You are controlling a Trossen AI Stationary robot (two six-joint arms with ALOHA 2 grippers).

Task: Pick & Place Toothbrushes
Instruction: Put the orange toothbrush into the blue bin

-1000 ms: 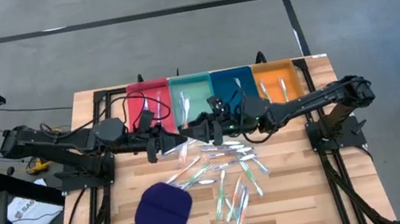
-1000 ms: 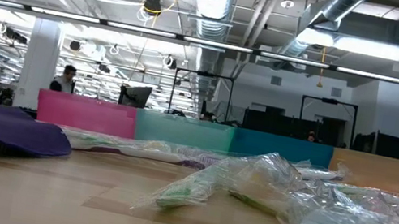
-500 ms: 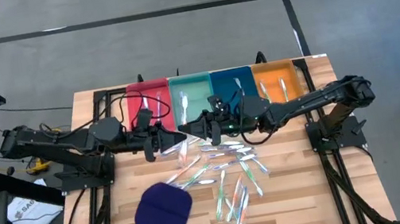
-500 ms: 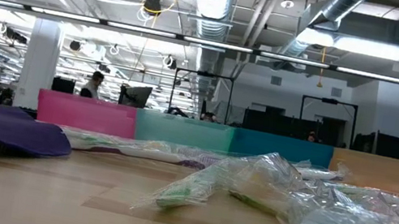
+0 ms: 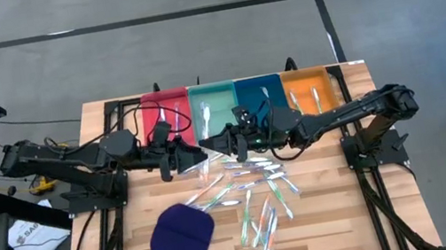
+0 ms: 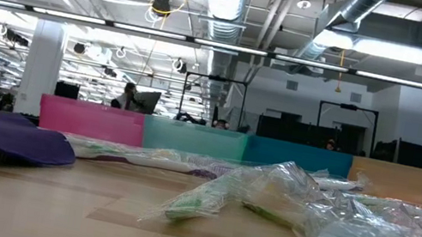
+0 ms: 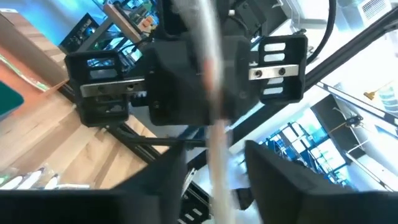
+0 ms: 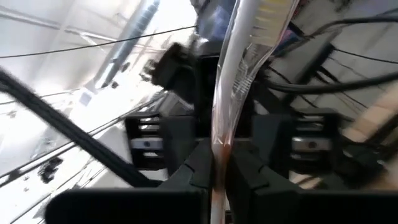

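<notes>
Above the middle of the table my two grippers meet tip to tip. Between them is one toothbrush point(image 5: 209, 150) in clear wrap, whitish with an orange accent. My right gripper point(image 8: 222, 171) is shut on it. My left gripper point(image 7: 214, 186) is open, one finger on each side of the toothbrush point(image 7: 211, 93) with a gap on both sides. Several more wrapped toothbrushes point(image 5: 256, 193) lie loose on the wooden table below, and they also show in the low view point(image 6: 267, 196). My right gripper pinches the toothbrush's handle point(image 8: 219, 142) between its two fingers, on the orange-tinted stretch away from the bristle head point(image 8: 273, 14). The fingers come level from the table's right side. The toothbrush is lifted clear of the table and runs crosswise to the fingertips, front to back between my grippers.
At the table's far edge stand a red tray point(image 5: 166, 116), a teal one point(image 5: 213, 107), a blue one point(image 5: 259, 97) and an orange one point(image 5: 312, 91), some with toothbrushes in them. A dark blue cloth pad point(image 5: 182, 236) lies near the front left.
Both arms have kept their places above the table's middle, with the toothbrush still in mid-air between them. In the room beyond the table a person has walked toward the right.
</notes>
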